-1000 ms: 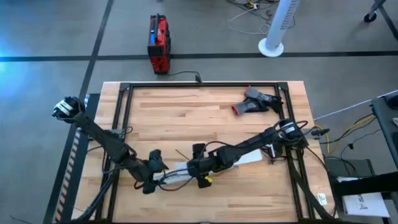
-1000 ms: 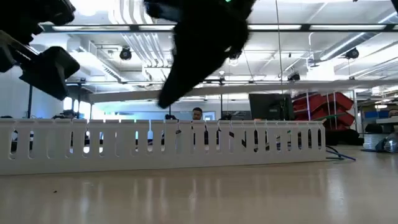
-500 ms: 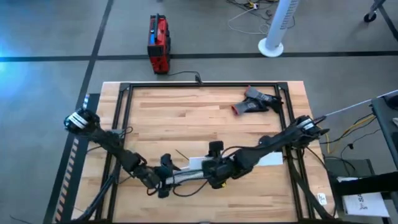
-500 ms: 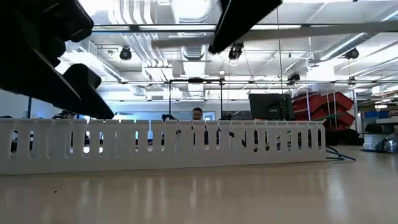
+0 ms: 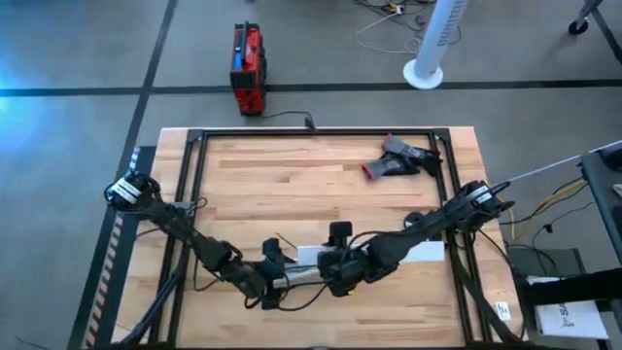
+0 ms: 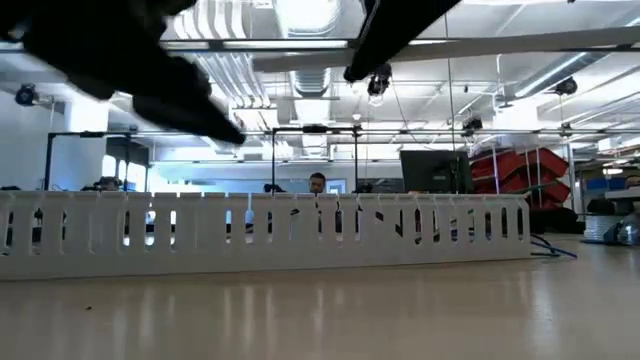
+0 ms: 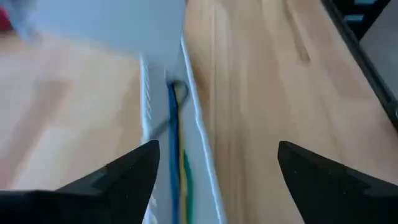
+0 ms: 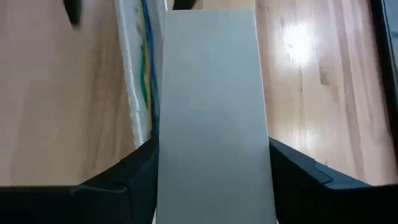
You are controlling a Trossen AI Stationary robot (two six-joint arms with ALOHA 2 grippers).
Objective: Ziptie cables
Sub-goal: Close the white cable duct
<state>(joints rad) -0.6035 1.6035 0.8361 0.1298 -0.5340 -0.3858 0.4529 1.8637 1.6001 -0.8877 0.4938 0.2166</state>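
Near the table's front edge (image 5: 321, 316), both grippers met over the white slotted channel (image 6: 270, 232). Left gripper (image 7: 214, 180): fingers spread wide, straddling the channel without touching it in the wrist view. Inside the channel lay the cables (image 7: 175, 149), blue, yellowish and green strands running lengthwise. Right gripper (image 8: 211, 180): fingers spread to the full width of a flat pale grey cover strip (image 8: 211, 112), whose edges they flanked; whether they pressed on it could not be told. The same cables (image 8: 145, 56) showed in the open channel beside that strip. A thin black ziptie (image 5: 284, 241) lay on the wood just behind the grippers, held by neither. Farther back rested a pair of dark grey work gloves with red cuffs. Beyond the table stood a red case (image 5: 247, 66) and a white fan base (image 5: 425, 73). No writing was legible.
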